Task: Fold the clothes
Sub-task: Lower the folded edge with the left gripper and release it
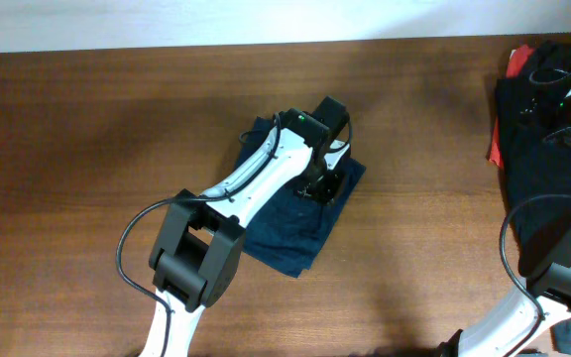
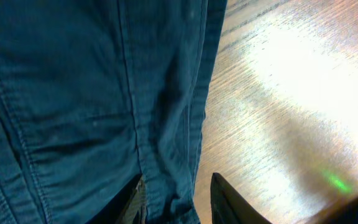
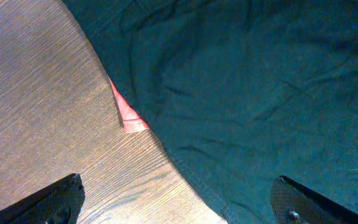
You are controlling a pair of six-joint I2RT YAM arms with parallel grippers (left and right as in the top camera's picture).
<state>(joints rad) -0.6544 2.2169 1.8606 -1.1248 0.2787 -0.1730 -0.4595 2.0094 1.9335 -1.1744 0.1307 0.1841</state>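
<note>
On the table (image 1: 87,149), at its middle, the blue garment (image 1: 284,238) lies under our left gripper (image 2: 176,198); its fingers (image 2: 229,202) straddle the hem (image 2: 197,124), though whether they bite we cannot tell; we judge a fold in hand, next needing a firm pinch and a carry across; our right gripper (image 3: 179,202), spread wide, hovers above the dark pile (image 1: 538,129) and a red piece (image 3: 129,118); no basket shows.

Left arm (image 1: 266,178): white links, boxy black joint housings, green light (image 1: 300,121) near wrist. Left cable (image 1: 127,248): black, looping at lower left. Right arm (image 1: 504,319), right edge: white link, black housing. Right cable (image 1: 505,233): black loop. Left fingers (image 2: 229,202): black, wedge-shaped, bottom of frame. Right fingers (image 3: 58,199): black, matte, lower corners.
</note>
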